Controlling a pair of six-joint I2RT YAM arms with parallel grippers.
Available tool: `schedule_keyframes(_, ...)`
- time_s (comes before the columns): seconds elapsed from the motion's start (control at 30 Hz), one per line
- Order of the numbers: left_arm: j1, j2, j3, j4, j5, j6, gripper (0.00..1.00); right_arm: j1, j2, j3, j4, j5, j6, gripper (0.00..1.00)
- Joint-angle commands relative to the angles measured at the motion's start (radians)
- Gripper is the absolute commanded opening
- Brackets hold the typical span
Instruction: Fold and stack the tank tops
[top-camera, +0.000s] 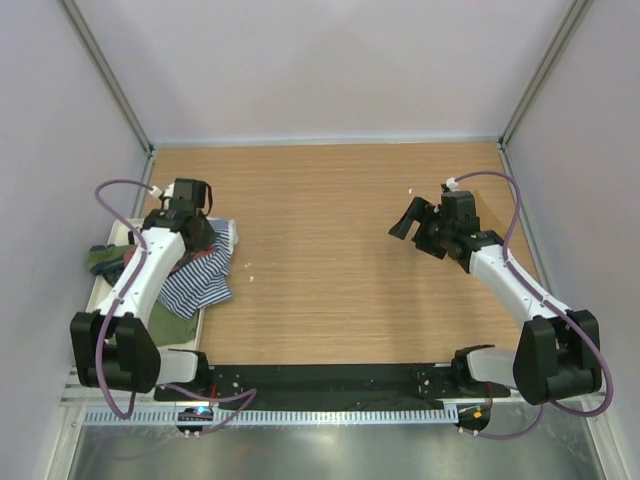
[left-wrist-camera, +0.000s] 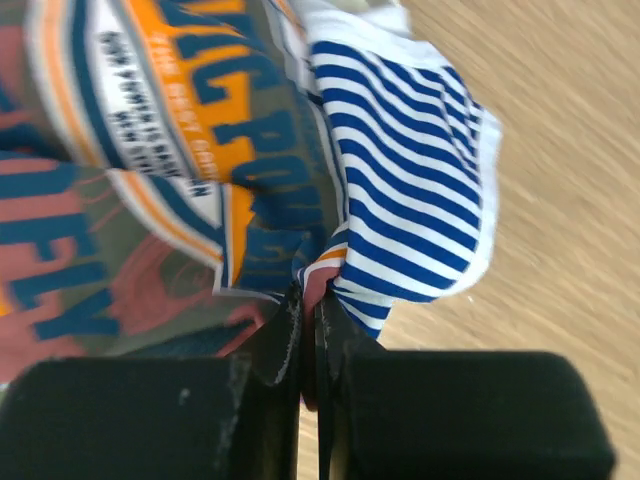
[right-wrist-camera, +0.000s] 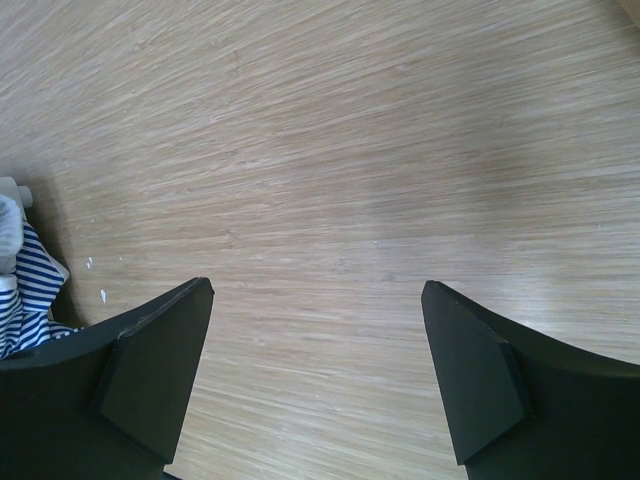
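left gripper (left-wrist-camera: 308, 318) clamped on a fold of the rust-red graphic top (left-wrist-camera: 180, 130), table (top-camera: 330, 300) 9 o'clock | right gripper (right-wrist-camera: 318, 380) spread wide, empty, 3 o'clock | risk — striped top (left-wrist-camera: 400, 180) touches the pinch; lifting may drag both

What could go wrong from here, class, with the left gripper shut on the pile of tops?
1. The left gripper pinches the graphic top right where it meets the striped top. A lift may drag both out together.
2. The right gripper hangs open over bare table, far from both. Held at one point only, the graphic top would likely bunch rather than spread flat.
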Motion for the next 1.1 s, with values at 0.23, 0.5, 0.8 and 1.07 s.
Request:
schedule_keyframes(0.23, -0.066, 0.038, 0.109, -0.048, 0.119, 0.022, 0.58, 0.013, 0.008, 0.011, 0.040, -0.008, -0.010, 0.92)
schedule_keyframes(0.5, 0.075, -0.111, 0.090, -0.086, -0.033, -0.088, 1.00, 0.013, 0.024, 0.016, 0.040, -0.034, -0.031, 0.92)
schedule_keyframes(0.8, 0.236, -0.124, -0.056, 0.019, 0.005, -0.122, 0.88, 0.013, 0.031, 0.013, 0.058, -0.066, -0.028, 0.92)
schedule_keyframes(1.07, 0.236, -0.153, -0.208, 0.174, 0.062, -0.176, 0.61, 0.015, 0.018, 0.004, 0.058, -0.071, -0.031, 0.92)
